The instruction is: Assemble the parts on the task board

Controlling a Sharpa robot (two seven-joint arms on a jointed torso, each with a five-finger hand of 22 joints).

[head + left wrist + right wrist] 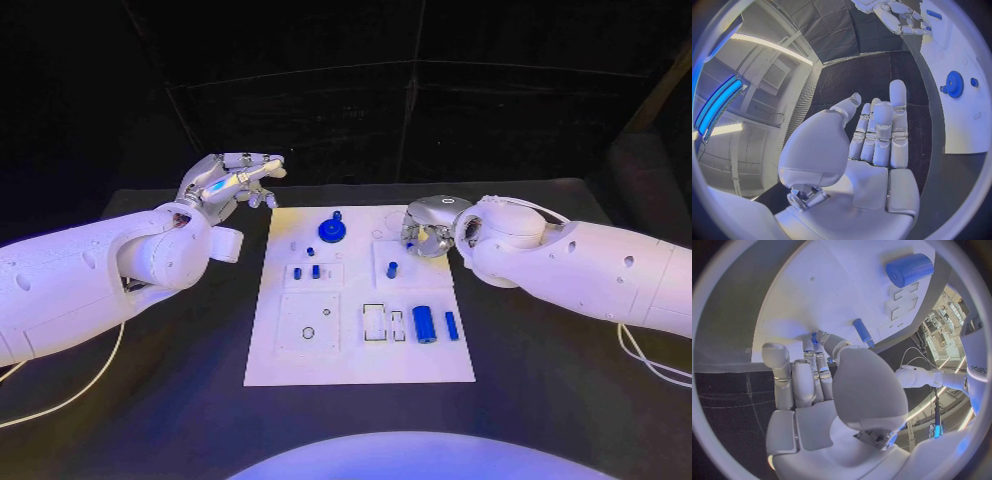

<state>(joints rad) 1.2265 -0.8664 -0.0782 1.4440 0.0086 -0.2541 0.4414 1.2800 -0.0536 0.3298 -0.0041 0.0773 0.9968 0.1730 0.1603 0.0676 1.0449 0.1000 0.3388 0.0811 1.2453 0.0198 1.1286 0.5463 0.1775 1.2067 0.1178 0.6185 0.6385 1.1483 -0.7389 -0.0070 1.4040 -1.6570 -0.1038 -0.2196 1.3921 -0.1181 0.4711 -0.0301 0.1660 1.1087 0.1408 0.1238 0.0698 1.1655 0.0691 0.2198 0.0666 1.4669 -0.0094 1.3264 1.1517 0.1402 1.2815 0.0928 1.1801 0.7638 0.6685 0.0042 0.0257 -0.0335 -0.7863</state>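
The white task board [361, 345] lies mid-table. On it are a blue gear [332, 231], small blue pegs [299, 272], a blue peg [391, 269], a thick blue cylinder [424, 323] and a blue bar [451, 325]. My right hand [428, 228] hovers low over the board's far right part, fingers curled, its thumb and fingertips part open around a small blue part [814, 338]. The blue peg [862, 332] and cylinder [909, 269] lie on its near side. My left hand [231, 185] is raised off the board's far left corner, palm [879, 135] bare and fingers partly curled. The gear [953, 84] lies past its fingertips.
Empty rectangular slots [382, 322] sit left of the cylinder, and a square recess with a small hole [309, 332] lies at the board's near left. Black table [159, 400] surrounds the board. Cables trail at both sides [649, 360].
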